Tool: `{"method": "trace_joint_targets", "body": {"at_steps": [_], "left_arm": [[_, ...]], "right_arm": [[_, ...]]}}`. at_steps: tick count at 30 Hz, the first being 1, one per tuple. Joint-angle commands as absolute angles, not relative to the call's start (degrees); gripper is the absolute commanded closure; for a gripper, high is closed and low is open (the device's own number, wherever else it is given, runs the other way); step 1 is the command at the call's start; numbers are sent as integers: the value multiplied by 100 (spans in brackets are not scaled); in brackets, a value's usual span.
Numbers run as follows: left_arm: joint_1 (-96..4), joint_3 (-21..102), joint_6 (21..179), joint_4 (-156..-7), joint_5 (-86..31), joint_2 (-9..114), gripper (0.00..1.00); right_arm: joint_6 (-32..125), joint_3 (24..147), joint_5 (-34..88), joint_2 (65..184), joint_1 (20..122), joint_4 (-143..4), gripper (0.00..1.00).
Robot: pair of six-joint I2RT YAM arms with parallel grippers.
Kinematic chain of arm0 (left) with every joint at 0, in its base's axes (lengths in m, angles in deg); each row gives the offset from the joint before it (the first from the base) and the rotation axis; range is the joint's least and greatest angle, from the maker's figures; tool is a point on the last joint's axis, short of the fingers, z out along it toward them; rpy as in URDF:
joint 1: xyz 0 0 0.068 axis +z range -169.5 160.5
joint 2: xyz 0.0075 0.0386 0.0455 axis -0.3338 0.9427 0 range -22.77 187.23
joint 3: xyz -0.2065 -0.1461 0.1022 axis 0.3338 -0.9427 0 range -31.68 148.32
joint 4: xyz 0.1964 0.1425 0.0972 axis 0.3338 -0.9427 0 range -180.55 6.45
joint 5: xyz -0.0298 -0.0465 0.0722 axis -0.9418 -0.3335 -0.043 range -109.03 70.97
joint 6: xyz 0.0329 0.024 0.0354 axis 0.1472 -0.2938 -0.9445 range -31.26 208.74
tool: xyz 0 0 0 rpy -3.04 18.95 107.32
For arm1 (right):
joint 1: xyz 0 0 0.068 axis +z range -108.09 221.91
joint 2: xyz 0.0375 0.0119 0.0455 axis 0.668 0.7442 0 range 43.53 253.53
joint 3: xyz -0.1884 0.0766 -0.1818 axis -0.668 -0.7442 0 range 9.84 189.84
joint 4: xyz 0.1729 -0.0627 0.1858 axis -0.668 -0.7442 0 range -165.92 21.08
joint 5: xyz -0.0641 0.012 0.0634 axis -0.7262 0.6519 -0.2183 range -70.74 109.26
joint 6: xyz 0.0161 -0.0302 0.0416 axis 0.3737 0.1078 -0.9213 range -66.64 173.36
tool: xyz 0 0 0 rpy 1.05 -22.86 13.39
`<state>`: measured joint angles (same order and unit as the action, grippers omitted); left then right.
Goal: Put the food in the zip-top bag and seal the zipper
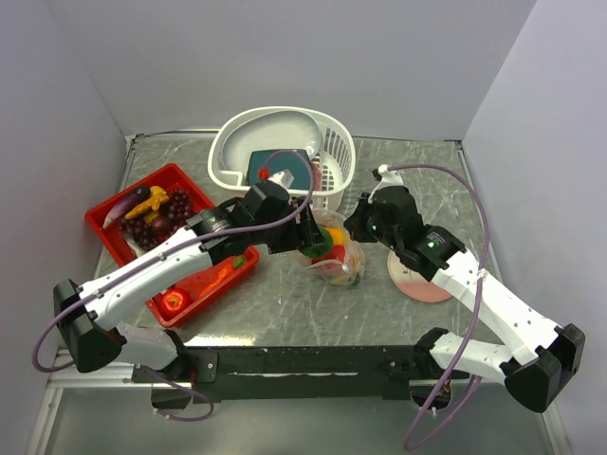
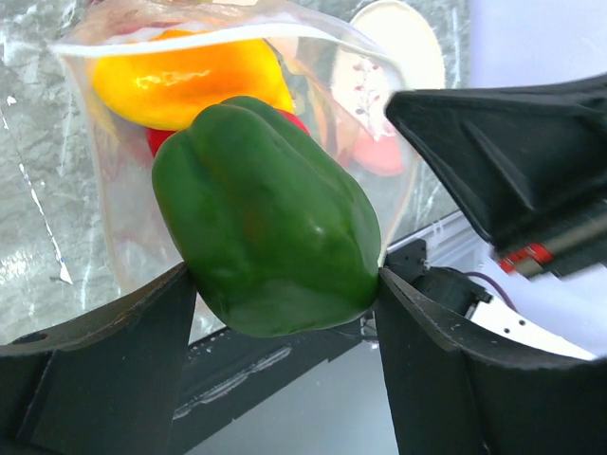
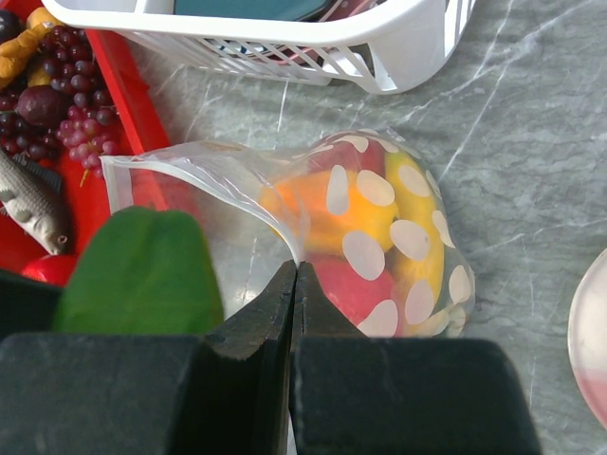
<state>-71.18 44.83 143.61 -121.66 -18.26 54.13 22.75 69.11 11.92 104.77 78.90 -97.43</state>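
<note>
The left gripper (image 2: 285, 284) stands wide, its 2 fingers clamped on 1 green pepper (image 2: 266, 227). The pepper sits at the mouth of the 1 zip-top bag (image 3: 417, 246), which lies mid-table, just right of the red tray (image 1: 204, 282). The right gripper (image 3: 294, 280) is closed tight, pinching the bag's rim. Inside the bag are at least 2 orange or yellow pieces (image 2: 180, 81) and red pieces (image 3: 351, 289) (their number unclear).

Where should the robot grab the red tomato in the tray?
Probably across its round middle, coming straight down from above. The tomato sits in the near corner of the red tray, so the walls likely block a sideways reach. It is round, so either finger direction should work.
</note>
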Motion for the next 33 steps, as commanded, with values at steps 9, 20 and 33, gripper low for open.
{"method": "trace_joint_targets", "body": {"at_steps": [9, 20, 33], "left_arm": [[-6477, 4786, 14042, -11688, -1921, 6292, 54], [-6450, 5155, 13726, -11985, -2449, 5977, 1], [-4194, 3619, 15419, -14520, -666, 3920, 7]], "right_arm": [[2260, 7277, 1021, 10409, 7962, -9818, 100], [2365, 7304, 1011, 10453, 7961, -9836, 100], [2568, 7093, 1363, 10488, 7962, -9582, 100]]}}
